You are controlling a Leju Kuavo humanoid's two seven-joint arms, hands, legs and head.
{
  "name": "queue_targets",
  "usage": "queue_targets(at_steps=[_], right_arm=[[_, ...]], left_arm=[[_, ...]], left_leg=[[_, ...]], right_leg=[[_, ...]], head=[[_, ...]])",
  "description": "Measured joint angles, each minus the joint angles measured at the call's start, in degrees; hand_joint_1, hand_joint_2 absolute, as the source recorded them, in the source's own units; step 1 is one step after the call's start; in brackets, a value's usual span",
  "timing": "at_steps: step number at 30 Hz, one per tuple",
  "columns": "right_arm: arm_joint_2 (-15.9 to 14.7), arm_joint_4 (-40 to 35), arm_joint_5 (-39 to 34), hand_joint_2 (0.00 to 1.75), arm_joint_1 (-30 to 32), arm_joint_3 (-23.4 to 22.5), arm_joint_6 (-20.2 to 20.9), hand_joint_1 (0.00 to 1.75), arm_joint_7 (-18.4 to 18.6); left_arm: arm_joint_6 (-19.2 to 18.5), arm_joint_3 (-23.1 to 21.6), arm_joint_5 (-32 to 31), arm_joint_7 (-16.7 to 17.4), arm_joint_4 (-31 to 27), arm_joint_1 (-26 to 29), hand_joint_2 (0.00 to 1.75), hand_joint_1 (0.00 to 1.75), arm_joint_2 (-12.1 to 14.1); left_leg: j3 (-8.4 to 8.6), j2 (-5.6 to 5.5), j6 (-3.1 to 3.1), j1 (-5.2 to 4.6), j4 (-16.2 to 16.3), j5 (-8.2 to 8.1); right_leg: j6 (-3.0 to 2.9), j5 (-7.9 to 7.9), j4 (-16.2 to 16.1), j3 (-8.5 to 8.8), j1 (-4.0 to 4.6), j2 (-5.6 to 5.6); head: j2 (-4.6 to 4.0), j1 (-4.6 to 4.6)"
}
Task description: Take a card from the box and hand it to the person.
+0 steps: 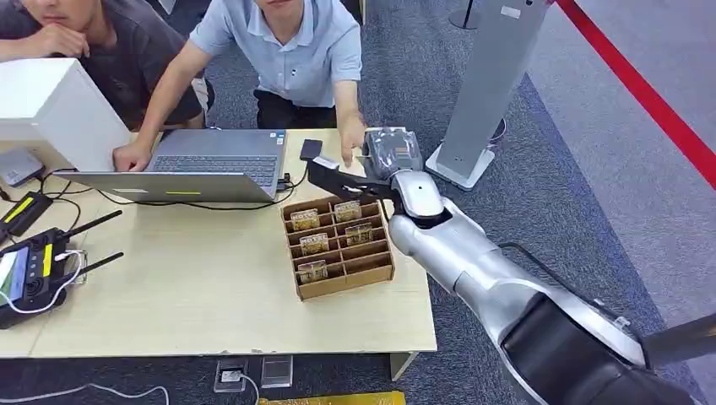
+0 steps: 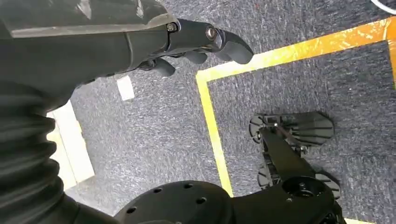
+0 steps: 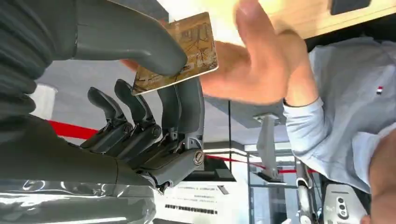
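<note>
1. The right hand is pinching a card between its thick thumb and the dark fingers beneath, with the remaining fingers curling loosely apart below; from the head view the right hand is reaching out past the far edge of the box, toward the person.
2. The card is sitting flat in that pinch, its printed face showing and its free end projecting beyond the thumb tip.
3. The person's hand is coming in at that free end and looks to be touching or nearly touching the card; motion blur is making it impossible to tell whether their fingers are gripping it yet.
4. The box is resting on the table just beneath the right arm, with more cards standing in several of its compartments.
5. A laptop and a small dark phone are lying just beyond the box, near the person's arm.
6. The left hand is hanging over carpeted floor, holding nothing, fingers loosely curled.
7. Judging the risks: if the pinch is loosening before the person is gripping firmly, the card may be dropping onto the table or box. If the pinch is holding too long while the person is pulling, the card may be bending or slipping askew.
</note>
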Motion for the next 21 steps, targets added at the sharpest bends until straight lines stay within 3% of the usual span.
queue_targets(at_steps=[11,12,21], right_arm=[[0.13,1.6,2.56,1.75,-0.74,1.2,-4.81,1.59,-0.92],[0.13,1.7,2.58,1.75,-0.8,1.29,-4.85,0.0,-0.92],[0.46,1.97,2.53,1.75,-0.96,1.94,-5.33,0.0,-1.49]], left_arm=[[0.09,0.0,0.7,-0.48,0.0,0.03,1.75,0.0,0.0],[0.09,0.0,0.7,-0.48,0.0,0.02,1.75,0.0,0.0],[-0.39,-0.02,0.2,-0.92,0.0,0.03,1.75,0.0,0.0]], left_leg=[[0.0,0.0,0.0,0.0,0.0,0.0],[0.0,0.0,0.0,0.0,0.0,0.0],[0.0,0.01,0.0,0.0,0.0,0.0]], right_leg=[[0.0,0.0,0.0,0.0,0.0,0.0],[0.0,0.0,0.0,0.0,0.0,0.0],[0.0,0.0,0.0,-0.01,0.0,0.01]], head=[[0.0,0.02],[0.0,0.02],[0.0,0.04]])
